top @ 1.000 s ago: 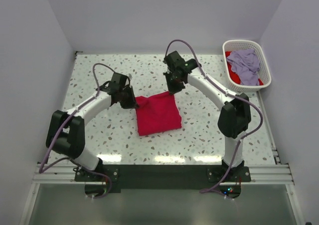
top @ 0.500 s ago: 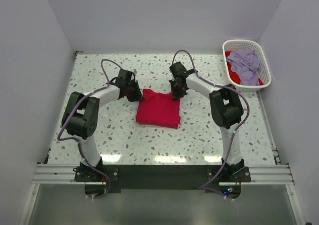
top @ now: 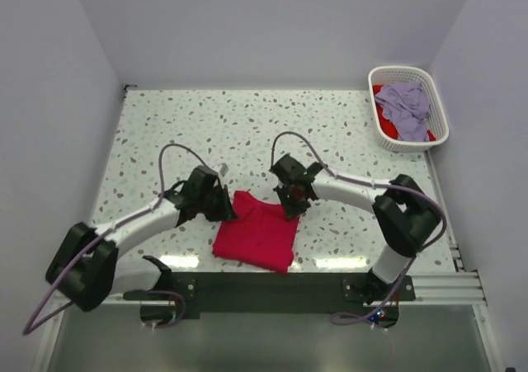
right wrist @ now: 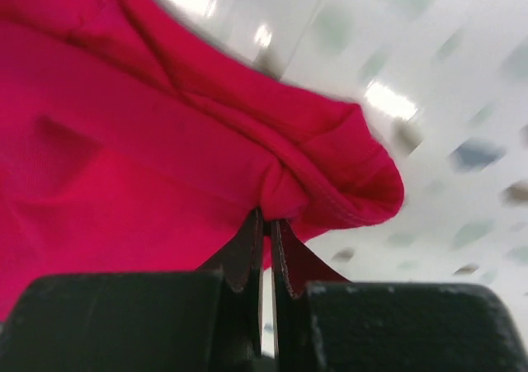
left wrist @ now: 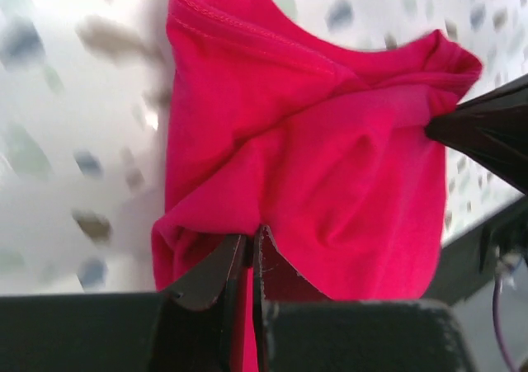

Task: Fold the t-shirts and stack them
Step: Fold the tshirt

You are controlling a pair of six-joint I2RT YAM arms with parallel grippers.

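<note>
Crimson folded t-shirt (top: 256,236) low on speckled table (top: 165,133), close to near edge, between both arms. Pinched at its two far corners: left gripper (top: 223,209) clamped tight on left corner, right gripper (top: 290,209) clamped tight on right corner, cloth bunched at both tips per wrist views. Probably a symmetric two-corner hold to preserve fold shape while shifting it as one piece. Lavender t-shirt (top: 404,104) plus red cloth (top: 389,126) waiting in white basket (top: 412,148), far right, well apart.
</note>
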